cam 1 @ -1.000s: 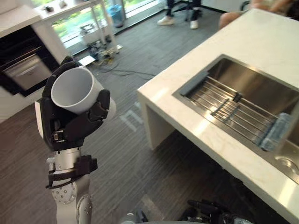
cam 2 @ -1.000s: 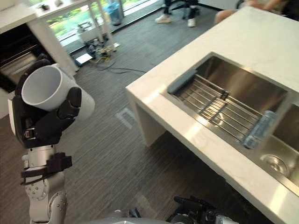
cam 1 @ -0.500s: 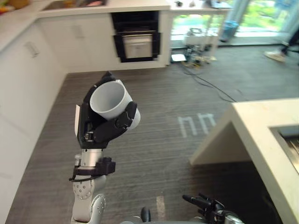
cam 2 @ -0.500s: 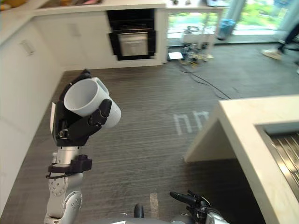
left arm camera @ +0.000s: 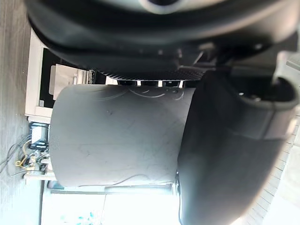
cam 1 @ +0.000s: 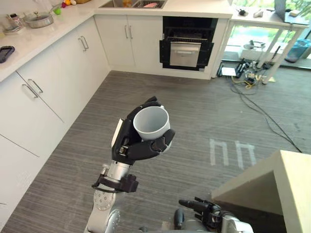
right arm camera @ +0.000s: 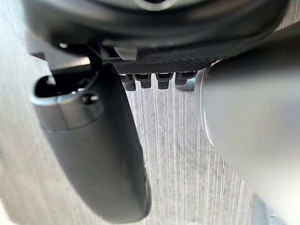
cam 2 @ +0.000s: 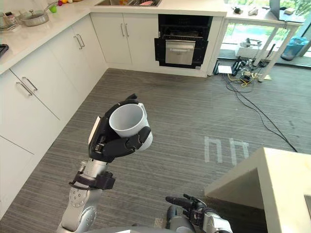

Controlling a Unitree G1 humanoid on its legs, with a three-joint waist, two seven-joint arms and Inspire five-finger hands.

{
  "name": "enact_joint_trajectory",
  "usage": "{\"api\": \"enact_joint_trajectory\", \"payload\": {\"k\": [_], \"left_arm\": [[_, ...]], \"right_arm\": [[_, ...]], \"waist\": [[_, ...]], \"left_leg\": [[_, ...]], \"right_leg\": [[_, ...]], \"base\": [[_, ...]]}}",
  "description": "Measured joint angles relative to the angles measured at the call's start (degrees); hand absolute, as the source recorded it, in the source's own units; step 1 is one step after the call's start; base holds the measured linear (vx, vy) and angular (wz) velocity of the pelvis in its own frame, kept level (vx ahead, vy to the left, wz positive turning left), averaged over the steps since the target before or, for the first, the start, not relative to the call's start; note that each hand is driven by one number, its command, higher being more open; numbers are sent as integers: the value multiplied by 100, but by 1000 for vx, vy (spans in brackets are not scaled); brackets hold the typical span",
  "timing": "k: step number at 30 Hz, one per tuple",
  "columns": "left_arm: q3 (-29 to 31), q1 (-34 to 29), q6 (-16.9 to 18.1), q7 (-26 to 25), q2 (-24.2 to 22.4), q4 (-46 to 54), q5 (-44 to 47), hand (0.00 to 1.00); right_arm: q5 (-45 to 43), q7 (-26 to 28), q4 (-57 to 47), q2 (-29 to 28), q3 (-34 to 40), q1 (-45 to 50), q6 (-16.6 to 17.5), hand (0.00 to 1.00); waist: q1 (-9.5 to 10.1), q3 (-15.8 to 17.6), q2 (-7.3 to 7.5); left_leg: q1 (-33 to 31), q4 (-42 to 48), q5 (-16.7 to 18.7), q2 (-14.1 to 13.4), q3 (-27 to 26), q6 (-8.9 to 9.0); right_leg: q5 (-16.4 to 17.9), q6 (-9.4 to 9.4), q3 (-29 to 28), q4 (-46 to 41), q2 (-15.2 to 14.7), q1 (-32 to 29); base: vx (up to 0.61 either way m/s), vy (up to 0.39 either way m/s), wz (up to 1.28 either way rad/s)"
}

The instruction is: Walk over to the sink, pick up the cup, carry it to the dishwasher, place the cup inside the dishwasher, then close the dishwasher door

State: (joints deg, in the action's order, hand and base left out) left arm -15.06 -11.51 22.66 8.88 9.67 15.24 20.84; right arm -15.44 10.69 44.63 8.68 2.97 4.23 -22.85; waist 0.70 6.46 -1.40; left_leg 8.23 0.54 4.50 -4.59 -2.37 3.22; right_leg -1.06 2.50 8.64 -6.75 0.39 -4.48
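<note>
One white cup (cam 1: pixel 151 124) grasped in left robot hand (cam 1: pixel 128 143) — open floor (cam 1: pixel 194 111) ahead, counter corner (cam 1: pixel 295 191) right.

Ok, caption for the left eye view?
Left hand holds a white cup over grey floor, white cabinets and a black appliance ahead.

White cup (cam 1: pixel 151 122), dark left hand (cam 1: pixel 126 144), grey striped floor (cam 1: pixel 194 114), white cabinets (cam 1: pixel 51 85)

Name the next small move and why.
Probably step forward toward the dark appliance set in the far cabinets. The left hand is curled round the white cup, held mouth up, and grey floor lies between it and the appliance. The right hand hangs open, low.
</note>
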Motion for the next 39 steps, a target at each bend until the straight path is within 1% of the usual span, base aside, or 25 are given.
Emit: {"api": "enact_joint_trajectory", "payload": {"k": [1, 2, 7, 9, 11, 15, 17, 18, 19, 21, 23, 25, 27, 28, 29, 30, 31, 32, 33, 34, 35, 36, 37, 38, 39], "left_arm": [[3, 8, 0, 18, -60, 0, 9, 0], [227, -113, -2, 422, 37, -2, 280, 0], [267, -112, -2, 420, 11, -1, 280, 0], [409, -106, -4, 325, -9, -9, 279, 0], [536, -98, -7, 163, -26, -32, 275, 0], [1093, -79, -11, -603, -208, -57, 257, 0], [1564, -78, -34, -1157, -341, -66, 253, 0], [1828, -80, -60, -1566, -428, -68, 247, 0], [1916, -80, -62, -1707, -469, -68, 248, 0], [2158, -120, -97, -2087, -561, -71, 252, 0], [2266, -177, -97, -2168, -597, -66, 252, 0], [2269, -268, -97, -2236, -665, -44, 249, 0], [2257, -392, -116, -2237, -755, 18, 242, 0], [2261, -476, -118, -2236, -826, 63, 236, 0], [2245, -480, -129, -2233, -861, 66, 229, 0], [2215, -477, -170, -2218, -926, 72, 222, 0], [2243, -483, -228, -2207, -986, 71, 225, 0], [2253, -488, -235, -2206, -1001, 68, 226, 0], [2247, -493, -247, -2169, -1009, 63, 224, 0], [2246, -493, -253, -2098, -1015, 62, 224, 0], [2244, -495, -255, -1982, -1046, 63, 218, 0], [2232, -506, -257, -1909, -1096, 64, 211, 0], [2229, -527, -256, -1873, -1118, 66, 207, 0], [2206, -594, -255, -1825, -1135, 67, 159, 0], [2174, -643, -252, -1814, -1141, 64, 161, 0]], "right_arm": [[40, 81, -8, -5, -12, 40, 0, 100], [-34, 4, 190, -33, -338, 309, 252, 100], [-36, 5, 192, -18, -334, 331, 259, 100], [-63, 15, 237, -12, -318, 344, 295, 100], [-127, 34, 309, -10, -270, 350, 333, 100], [-141, 230, 509, -28, 3, 379, 437, 100], [-145, 339, 591, -41, 153, 410, 539, 100], [-210, 342, 634, -50, 212, 481, 652, 100], [-273, 344, 668, -51, 266, 496, 681, 100], [-313, 344, 763, -56, 353, 553, 724, 100], [-314, 346, 809, -29, 353, 549, 743, 100], [-316, 362, 810, -16, 352, 558, 742, 100], [-322, 386, 803, 15, 357, 547, 736, 100], [-358, 389, 799, 43, 356, 548, 740, 100], [-367, 387, 807, 60, 357, 537, 746, 100], [-409, 388, 802, 128, 375, 527, 748, 100], [-491, 390, 793, 200, 432, 501, 760, 100], [-507, 388, 778, 209, 466, 471, 765, 100], [-512, 384, 766, 255, 572, 480, 741, 100], [-511, 378, 771, 298, 585, 484, 720, 100], [-484, 370, 771, 332, 607, 497, 722, 100], [-480, 374, 767, 357, 699, 493, 722, 100], [-473, 380, 764, 376, 707, 493, 723, 100], [-454, 372, 763, 412, 729, 501, 730, 100], [-458, 372, 762, 421, 805, 527, 738, 100]], "waist": [[-3, -3, -4], [0, -563, 204], [-6, -572, 199], [-27, -598, 178], [-88, -607, 162], [-101, -639, 136], [-95, -639, 134], [-68, -660, 141], [-63, -666, 142], [22, -668, 145], [80, -650, 116], [125, -628, 81], [122, -551, -28], [117, -500, -105], [96, -472, -146], [65, -369, -242], [38, -208, -248], [30, -124, -273], [13, -3, -309], [-24, 68, -323], [-35, 107, -315], [-31, 123, -302], [-26, 123, -306], [-18, 136, -337], [-5, 148, -376]], "left_leg": [[23, 87, 106, -115, -3, 98], [-580, 804, 471, -122, -250, 23], [-573, 803, 470, -120, -324, 23], [-553, 756, 466, -108, -447, 17], [-477, 735, 464, -94, -460, 16], [-286, 645, 427, -61, -443, -8], [-246, 565, 364, -16, -388, -55], [-227, 447, 336, 5, -359, -96], [-226, 396, 332, -11, -430, -165], [-224, 317, 226, 4, -471, -155], [-267, 428, 301, 0, -457, -177], [-481, 941, 595, -74, -456, -140], [-585, 1446, 879, -231, -467, -2], [-745, 2064, 1035, -337, -498, 284], [-1006, 2603, 1096, -424, -585, 382], [-1601, 3737, 947, -637, -773, 477], [-1900, 4503, 650, -822, -949, 483], [-1998, 4735, 709, -870, -1051, 457], [-2125, 4657, 948, -892, -1199, 416], [-2187, 4285, 1039, -820, -1265, 395], [-2227, 3540, 1016, -630, -1288, 393], [-2232, 2719, 859, -442, -1226, 427], [-2231, 2311, 698, -375, -1163, 446], [-2243, 1572, 330, -288, -869, 507], [-2281, 1287, 148, -303, -638, 539]], "right_leg": [[34, 36, 60, 73, 105, 109], [-210, 18, 117, 592, 108, 178], [-266, 11, 40, 672, 126, 173], [-488, -6, -77, 1033, 143, 294], [-552, -25, -93, 1162, 142, 415], [-535, -50, -59, 1169, 106, 580], [-535, -56, 2, 1186, 57, 622], [-508, -96, 77, 1167, 26, 648], [-500, -107, 122, 1167, 12, 648], [-484, -140, 250, 1166, -54, 663], [-462, -167, 262, 1166, -58, 679], [-417, -174, 258, 1163, -16, 693], [-280, -110, 213, 1160, 106, 815], [-229, -70, 146, 1148, 183, 899], [-206, -54, 178, 1119, 198, 906], [-106, -52, 257, 983, 189, 892], [5, -52, 271, 837, 101, 954], [63, -43, 296, 743, 39, 978], [220, -62, 359, 551, -80, 986], [324, -110, 411, 430, -207, 993], [434, -208, 448, 327, -403, 1002], [528, -325, 462, 273, -587, 1062], [579, -390, 463, 249, -663, 1098], [719, -549, 453, 185, -777, 1188], [850, -689, 433, 100, -821, 1228]], "base": [[132, -78, 7], [132, -78, 4], [-1, 2, -9], [2, 64, -26], [6, 69, -6], [-28, 78, 5], [-58, 64, 21], [-45, 50, 34], [-35, 41, 43], [-27, 51, 32], [-4, 46, 8], [6, 57, -3], [27, 56, -6], [37, 51, 1], [40, 50, 16], [40, 71, 23], [54, 90, 22], [60, 131, 23], [76, 143, 30], [119, 183, 38], [174, 213, 31], [165, 201, 20], [193, 237, 10], [230, 290, 0], [313, 396, -10]]}}
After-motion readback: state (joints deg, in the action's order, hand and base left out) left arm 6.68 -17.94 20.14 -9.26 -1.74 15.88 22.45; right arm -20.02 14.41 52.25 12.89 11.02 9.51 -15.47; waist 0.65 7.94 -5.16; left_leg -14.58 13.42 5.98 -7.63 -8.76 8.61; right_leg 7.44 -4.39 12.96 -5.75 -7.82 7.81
